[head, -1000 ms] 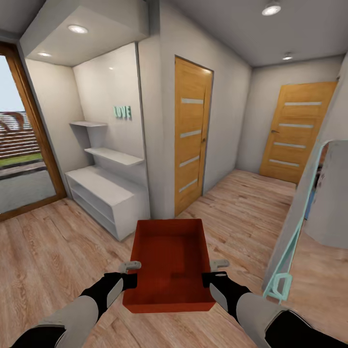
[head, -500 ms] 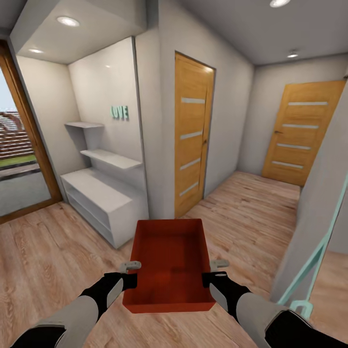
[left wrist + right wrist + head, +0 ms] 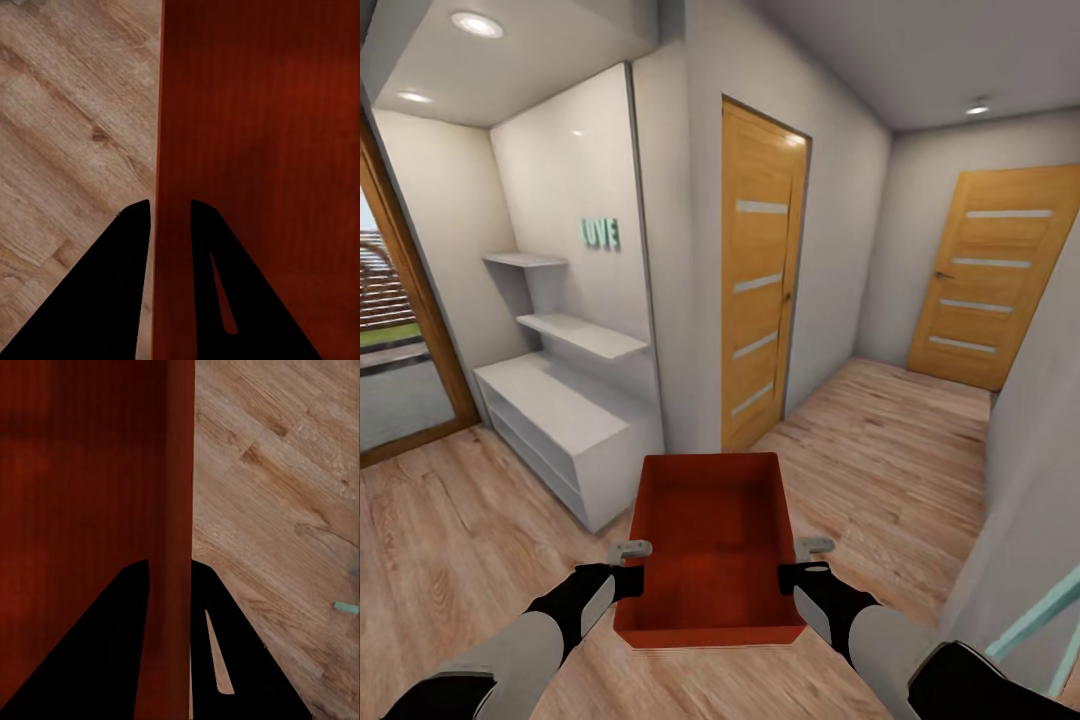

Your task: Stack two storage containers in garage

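Fingers of the left gripper (image 3: pixel 628 566) clamp the left wall of the orange-red storage container (image 3: pixel 712 540), one dark finger (image 3: pixel 112 285) outside the wall and the other inside, the wall pinched between them in the left wrist view. The container hangs level above the light wood plank floor (image 3: pixel 460 540), open top up and seemingly empty, at 6 o'clock in the head view. Its right wall is clamped the same way by the right gripper (image 3: pixel 805 562), whose fingers (image 3: pixel 97 652) straddle the wall in the right wrist view.

At 9 o'clock stand a glass door (image 3: pixel 400 340) and a low white shelf unit (image 3: pixel 565 430), with teal LOVE letters (image 3: pixel 600 233) at 11 o'clock. A honey-coloured door (image 3: pixel 760 280) stands at 12 o'clock; a second wooden door (image 3: pixel 990 275) closes the corridor at 2 o'clock. A teal frame (image 3: pixel 1050 610) pokes in at 4 o'clock.
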`<state>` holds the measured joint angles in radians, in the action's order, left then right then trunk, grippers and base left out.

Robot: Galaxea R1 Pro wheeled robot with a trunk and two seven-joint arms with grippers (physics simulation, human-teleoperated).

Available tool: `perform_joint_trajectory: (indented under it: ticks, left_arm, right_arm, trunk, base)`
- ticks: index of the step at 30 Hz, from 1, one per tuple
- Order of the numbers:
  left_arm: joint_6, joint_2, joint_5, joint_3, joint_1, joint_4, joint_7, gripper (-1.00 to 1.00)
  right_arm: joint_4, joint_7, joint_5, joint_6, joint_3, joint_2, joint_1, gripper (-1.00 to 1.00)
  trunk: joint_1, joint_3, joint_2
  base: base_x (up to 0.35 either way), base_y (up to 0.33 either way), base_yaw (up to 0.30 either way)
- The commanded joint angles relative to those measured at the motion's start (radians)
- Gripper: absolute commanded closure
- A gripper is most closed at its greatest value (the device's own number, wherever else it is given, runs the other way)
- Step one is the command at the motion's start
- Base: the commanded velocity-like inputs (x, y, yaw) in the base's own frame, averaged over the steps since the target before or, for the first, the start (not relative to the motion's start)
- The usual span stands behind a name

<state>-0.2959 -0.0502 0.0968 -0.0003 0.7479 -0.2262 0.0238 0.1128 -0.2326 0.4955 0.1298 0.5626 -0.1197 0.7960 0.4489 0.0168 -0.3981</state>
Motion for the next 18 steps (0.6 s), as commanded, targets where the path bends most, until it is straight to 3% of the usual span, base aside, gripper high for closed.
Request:
perform_joint_trajectory:
  ticks: [1, 6, 18]
  left_arm:
    - [-0.006, 0.0, -0.023, 0.006, 0.001, -0.004, 0.008, 1.0]
    - [-0.006, 0.0, -0.023, 0.006, 0.001, -0.004, 0.008, 1.0]
    - [-0.006, 0.0, -0.023, 0.006, 0.001, -0.004, 0.008, 1.0]
  right_arm:
    - [0.002, 0.001, 0.026, 0.007, 0.033, -0.002, 0.0, 1.0]
    - [0.002, 0.0, 0.026, 0.007, 0.033, -0.002, 0.0, 1.0]
    - [0.002, 0.0, 0.026, 0.007, 0.033, -0.003, 0.0, 1.0]
  trunk:
    - [0.001, 0.002, -0.002]
    - [0.001, 0.002, -0.002]
    - [0.001, 0.002, -0.002]
  base:
    - [0.323, 0.0, 0.0]
    - [0.323, 0.0, -0.075]
    - [0.323, 0.0, -0.236]
